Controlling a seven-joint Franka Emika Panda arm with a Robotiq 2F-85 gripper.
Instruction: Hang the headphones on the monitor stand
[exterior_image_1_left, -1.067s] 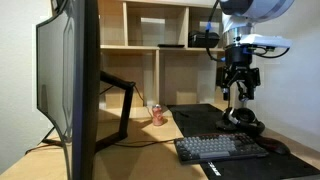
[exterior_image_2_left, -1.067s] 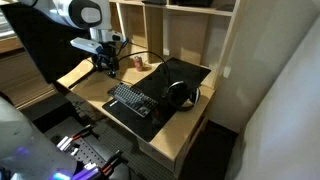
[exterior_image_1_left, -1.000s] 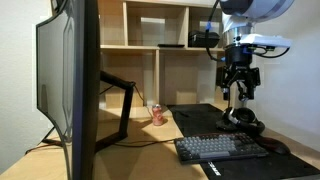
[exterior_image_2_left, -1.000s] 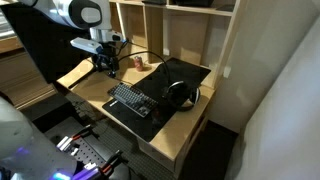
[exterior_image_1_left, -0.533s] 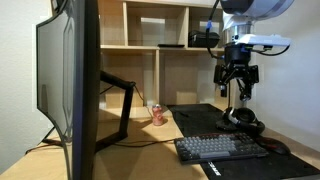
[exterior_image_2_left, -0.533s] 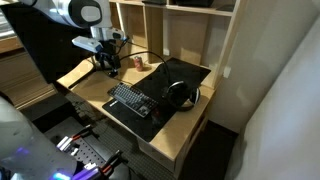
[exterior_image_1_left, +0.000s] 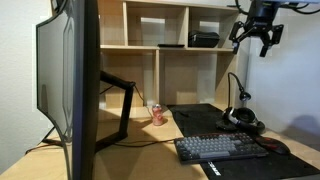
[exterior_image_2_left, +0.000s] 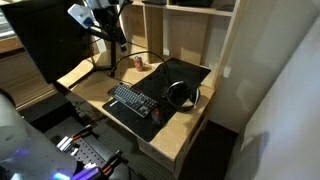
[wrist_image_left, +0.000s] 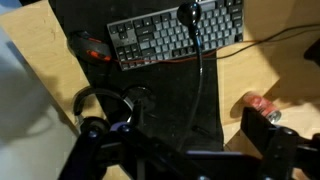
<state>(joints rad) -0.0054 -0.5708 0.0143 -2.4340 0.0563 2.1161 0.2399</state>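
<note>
The black headphones (exterior_image_1_left: 243, 120) lie on the black desk mat at the far right of the desk; they also show in the other exterior view (exterior_image_2_left: 180, 95) and at the left of the wrist view (wrist_image_left: 105, 100). My gripper (exterior_image_1_left: 262, 38) hangs high above them at upper-shelf height, open and empty; it also shows in an exterior view (exterior_image_2_left: 113, 25). In the wrist view its fingers (wrist_image_left: 180, 140) stand wide apart with nothing between them. The monitor stand (exterior_image_1_left: 118, 93), a thin black angular arm, juts from the back of the big dark monitor (exterior_image_1_left: 72, 90) at the left.
A black keyboard (exterior_image_1_left: 220, 148) lies on the mat's front edge and shows in the wrist view (wrist_image_left: 175, 38). A thin gooseneck lamp (exterior_image_1_left: 235, 88) rises beside the headphones. A red can (exterior_image_1_left: 157, 114) stands near the stand's foot. Wooden shelves (exterior_image_1_left: 160, 45) back the desk.
My gripper has risen sharply from well above the desk to upper-shelf height, still empty. The headphones have not moved.
</note>
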